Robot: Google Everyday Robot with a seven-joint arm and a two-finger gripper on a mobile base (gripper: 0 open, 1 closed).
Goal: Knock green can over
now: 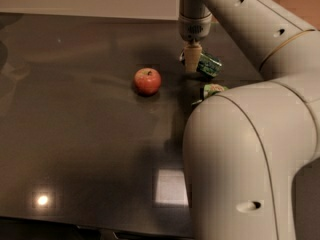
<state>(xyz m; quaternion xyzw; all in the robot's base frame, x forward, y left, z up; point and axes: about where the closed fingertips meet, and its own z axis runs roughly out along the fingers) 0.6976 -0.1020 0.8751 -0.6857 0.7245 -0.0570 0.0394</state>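
Observation:
The green can is small and dark green with lighter markings. It is tilted on the dark table, right of centre at the back. My gripper hangs down from the arm with its fingers at the can, which shows on both sides of them. The can's lower edge is close to the arm's large elbow housing, and I cannot tell whether the can rests on the table or leans on the gripper.
A red apple sits on the dark table left of the gripper. A green snack bag lies just in front of the can, mostly hidden by my arm's white elbow, which fills the right side. A white wall edge runs along the back.

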